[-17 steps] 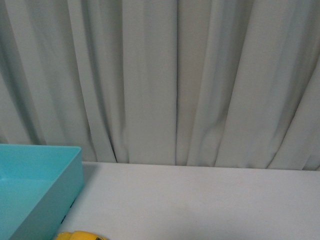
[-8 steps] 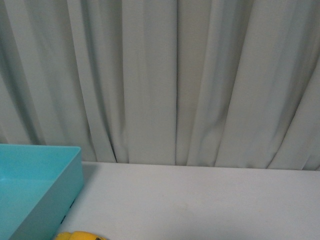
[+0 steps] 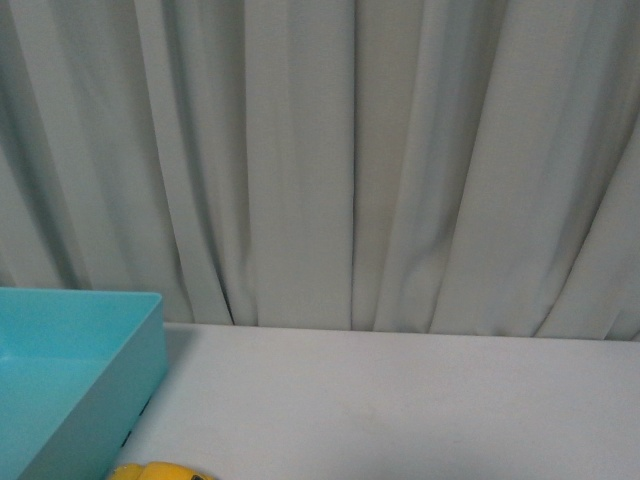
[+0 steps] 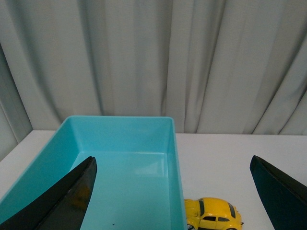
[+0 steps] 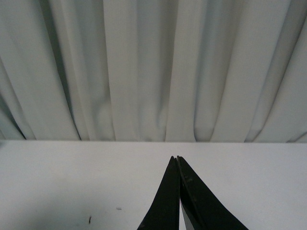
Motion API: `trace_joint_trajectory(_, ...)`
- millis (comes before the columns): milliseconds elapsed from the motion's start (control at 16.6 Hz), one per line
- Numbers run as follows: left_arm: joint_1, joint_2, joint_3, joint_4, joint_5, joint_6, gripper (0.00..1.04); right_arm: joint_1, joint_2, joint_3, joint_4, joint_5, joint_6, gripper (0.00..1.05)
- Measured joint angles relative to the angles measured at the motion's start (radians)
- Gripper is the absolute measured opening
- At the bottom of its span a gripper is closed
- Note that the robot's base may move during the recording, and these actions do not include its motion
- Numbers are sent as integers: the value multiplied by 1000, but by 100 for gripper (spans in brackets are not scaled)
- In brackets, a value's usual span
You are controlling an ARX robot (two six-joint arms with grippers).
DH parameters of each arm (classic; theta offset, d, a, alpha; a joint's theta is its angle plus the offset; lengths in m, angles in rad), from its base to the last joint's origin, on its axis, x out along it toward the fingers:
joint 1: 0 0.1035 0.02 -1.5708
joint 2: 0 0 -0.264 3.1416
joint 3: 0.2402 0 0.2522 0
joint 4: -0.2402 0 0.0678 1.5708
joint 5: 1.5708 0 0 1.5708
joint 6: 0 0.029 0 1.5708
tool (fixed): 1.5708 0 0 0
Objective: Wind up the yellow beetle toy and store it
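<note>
The yellow beetle toy [image 4: 213, 214] is sitting on its wheels toward the left side of the tabletop [image 5: 72, 177], just beside the blue bin's [image 4: 124, 120] right wall. The left gripper [image 4: 171, 162] is hanging spread wide, holding nothing. The right gripper [image 5: 176, 160] is pressed closed, empty. Hazard: one finger coming down may be striking the bin's rim, or nudging the car and setting it rolling.

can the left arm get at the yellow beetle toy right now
Probably yes. The left claw is open and the yellow beetle toy sits uncovered on the table ahead of it. The wall of the teal bin close beside it may crowd one finger.
</note>
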Motion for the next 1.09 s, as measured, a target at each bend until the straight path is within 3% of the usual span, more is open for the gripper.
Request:
trace_joint_trajectory(181,0,0,0,1,-1,0,98,0,-1,-1,-17,2,0,2)
trace_joint_trajectory(242,0,0,0,1,0,0,98,0,-1,-1,-18,2,0,6)
trace_joint_trajectory(483,0,0,0,1,0,0,98,0,-1,-1,-18,2,0,46)
trace_joint_trajectory(664,0,0,0,1,0,0,98,0,-1,-1,-18,2,0,83)
trace_joint_trajectory(785,0,0,0,1,0,0,98,0,-1,-1,-18,2,0,100)
trace_joint_trajectory(966,0,0,0,1,0,0,98,0,-1,-1,-18,2,0,98)
trace_joint_trajectory(1026,-37,33,37,-123,-95,-56,98,0,0,-1,-17,2,0,98)
trace_joint_trajectory(1087,-130,162,107,-242,-262,-172,98,0,-1,-1,-18,3,1,98)
